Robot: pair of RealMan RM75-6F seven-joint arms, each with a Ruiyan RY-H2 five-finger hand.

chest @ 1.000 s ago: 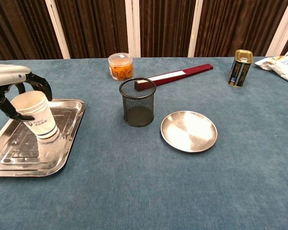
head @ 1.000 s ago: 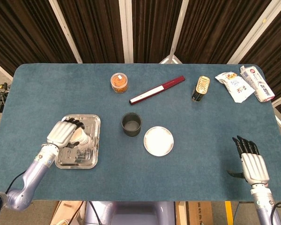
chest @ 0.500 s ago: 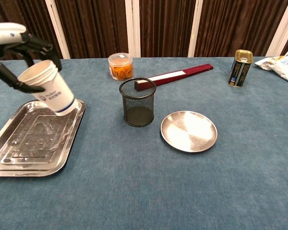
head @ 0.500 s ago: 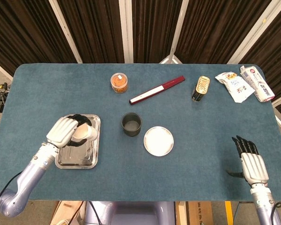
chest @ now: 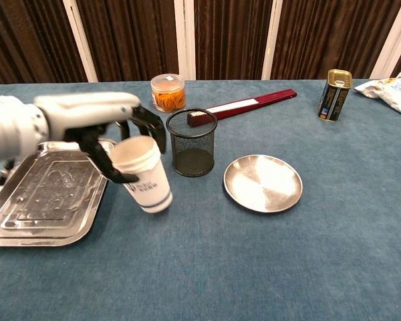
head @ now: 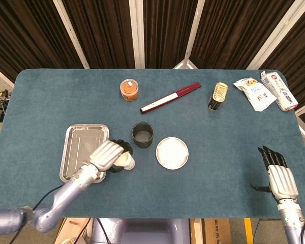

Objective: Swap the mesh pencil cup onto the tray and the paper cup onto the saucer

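Right now my left robot hand (chest: 117, 144) grips the paper cup (chest: 145, 174), tilted, between the empty tray (chest: 27, 214) and the saucer (chest: 262, 182); whether its base touches the desk (chest: 254, 267) I cannot tell. My right robot hand (head: 276, 175) holds nothing, fingers extended, well apart near the desk's edge. Neither swap is done, I judge: the saucer is bare, and the mesh pencil cup (chest: 191, 142) stands on the desk just beyond it. Farther back, the red box (chest: 244, 105) is partly hidden behind the mesh.
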